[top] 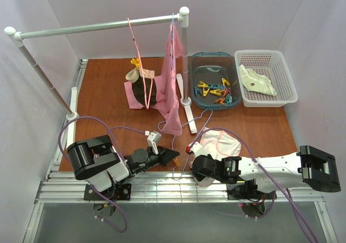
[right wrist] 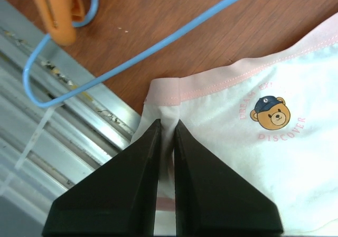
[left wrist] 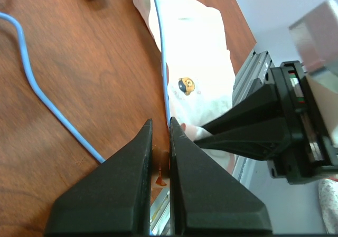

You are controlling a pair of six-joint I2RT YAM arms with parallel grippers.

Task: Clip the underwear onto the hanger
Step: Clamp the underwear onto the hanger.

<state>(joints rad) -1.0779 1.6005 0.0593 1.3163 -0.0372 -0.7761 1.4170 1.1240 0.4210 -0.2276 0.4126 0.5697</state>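
The underwear point(top: 221, 141) point(right wrist: 264, 158), white with pink edging and a small bear print, lies on the wooden table near its front edge. My right gripper point(right wrist: 167, 122) point(top: 187, 160) is shut on a bunched fold at its waistband corner. The hanger point(left wrist: 161, 52) point(right wrist: 158, 47), a thin light-blue wire, lies flat across the table and over the underwear point(left wrist: 200, 89). One strand of it runs past the tips of my left gripper point(left wrist: 160, 122) point(top: 175, 156), which is shut on an orange clothespin. The two grippers are near each other, with a gap between their tips. The orange clothespin point(right wrist: 58, 15) sits on the wire's bend.
A rail point(top: 102, 26) at the back carries a pink hanger point(top: 135, 53) and a hanging pink garment point(top: 172, 86). Beneath lies a dark olive garment point(top: 145, 89). A teal bin point(top: 213, 54) of clothespins and a white basket point(top: 267, 53) stand back right. An aluminium frame point(top: 162, 186) borders the near edge.
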